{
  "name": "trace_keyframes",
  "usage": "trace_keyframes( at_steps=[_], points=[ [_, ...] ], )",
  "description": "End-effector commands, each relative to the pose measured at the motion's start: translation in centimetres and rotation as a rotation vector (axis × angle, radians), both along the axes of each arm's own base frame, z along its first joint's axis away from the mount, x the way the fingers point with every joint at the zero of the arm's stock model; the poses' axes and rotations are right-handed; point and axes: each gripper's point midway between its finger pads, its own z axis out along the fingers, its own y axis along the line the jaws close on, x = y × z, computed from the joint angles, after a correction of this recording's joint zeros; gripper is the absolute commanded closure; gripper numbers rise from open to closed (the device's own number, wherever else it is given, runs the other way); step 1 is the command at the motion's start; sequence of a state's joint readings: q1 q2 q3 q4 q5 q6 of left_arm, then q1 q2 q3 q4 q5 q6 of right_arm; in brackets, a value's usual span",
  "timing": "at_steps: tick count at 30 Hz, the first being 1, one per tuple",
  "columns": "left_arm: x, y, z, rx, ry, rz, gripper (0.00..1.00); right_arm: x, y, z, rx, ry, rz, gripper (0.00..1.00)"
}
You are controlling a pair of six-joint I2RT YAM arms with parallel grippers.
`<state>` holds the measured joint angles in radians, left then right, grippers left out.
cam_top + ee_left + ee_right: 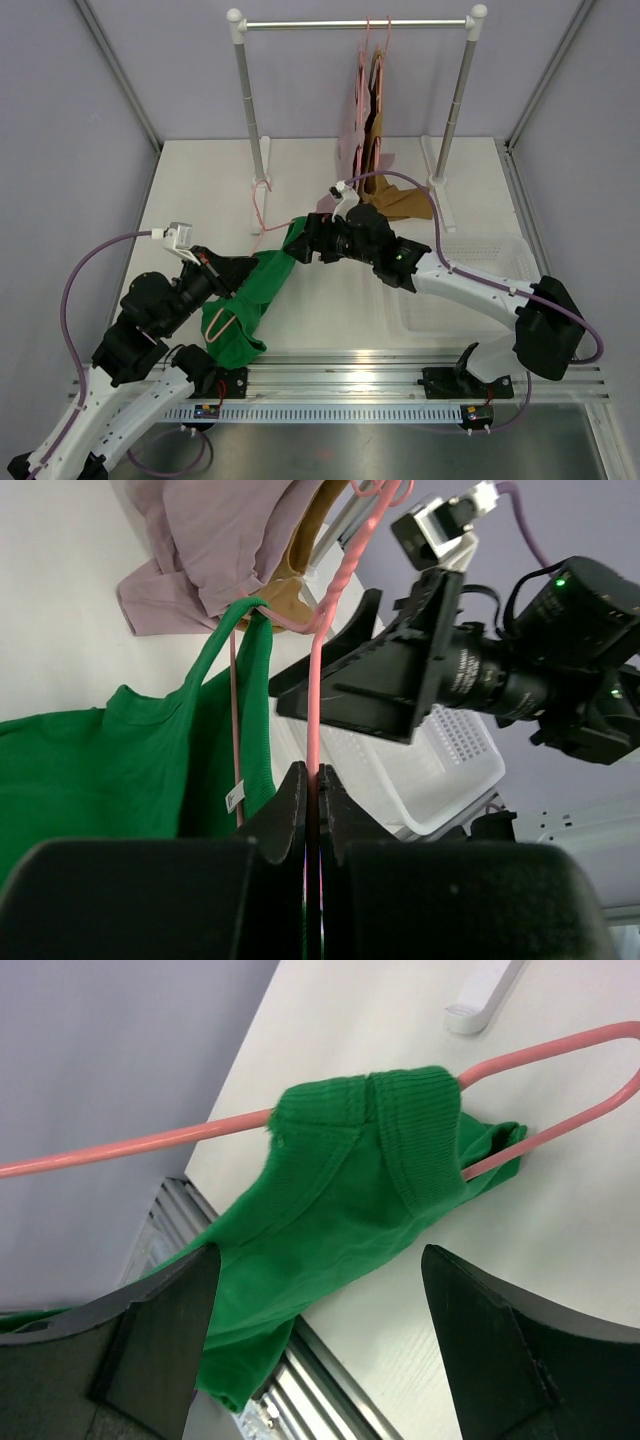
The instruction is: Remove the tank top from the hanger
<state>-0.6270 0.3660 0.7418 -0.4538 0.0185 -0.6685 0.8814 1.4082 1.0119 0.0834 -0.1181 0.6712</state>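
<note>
Left of the rack point(355, 22), a pink hanger point(314, 700) is pinched in the fully closed left gripper point(312, 790). The green tank top point(255, 295) is draped on it, before the rack's left post. The right gripper point(320, 1260) is spread wide astride one strap, gripping nothing. By the rack's right foot, a white basket point(490, 250) is partly hidden by the arm.

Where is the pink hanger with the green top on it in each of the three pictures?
Top external: the pink hanger lies left of centre, poking out of the green tank top.
Left wrist: the pink hanger rises up the middle from the shut left claw.
Right wrist: the pink hanger crosses the upper half, looping at right.
Shared landmark: the green tank top, in all three.
</note>
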Motion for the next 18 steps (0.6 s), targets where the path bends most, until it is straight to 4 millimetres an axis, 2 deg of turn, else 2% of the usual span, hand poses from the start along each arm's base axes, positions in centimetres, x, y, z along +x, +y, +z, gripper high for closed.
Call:
trace_keyframes(
  at_steps=[1,13,15,17,18],
  points=[
    [-0.5,-0.8,2.9,-0.106,-0.058,-0.042,1.00,2.3,1.2,4.3,0.079,-0.146,-0.062,0.11],
    [-0.4,-0.3,2.1,-0.074,-0.032,-0.017,1.00,2.8,1.7,4.6,0.075,-0.169,-0.068,0.13],
    [-0.5,-0.4,2.3,-0.080,-0.033,-0.026,1.00,3.7,1.1,4.3,0.051,-0.176,-0.118,0.13],
    [-0.6,-0.5,2.6,-0.086,-0.038,-0.029,1.00,4.6,0.3,3.9,0.019,-0.184,-0.177,0.16],
    [-0.6,-0.5,2.6,-0.085,-0.037,-0.029,1.00,4.8,0.2,3.8,0.010,-0.187,-0.189,0.22]
  ],
)
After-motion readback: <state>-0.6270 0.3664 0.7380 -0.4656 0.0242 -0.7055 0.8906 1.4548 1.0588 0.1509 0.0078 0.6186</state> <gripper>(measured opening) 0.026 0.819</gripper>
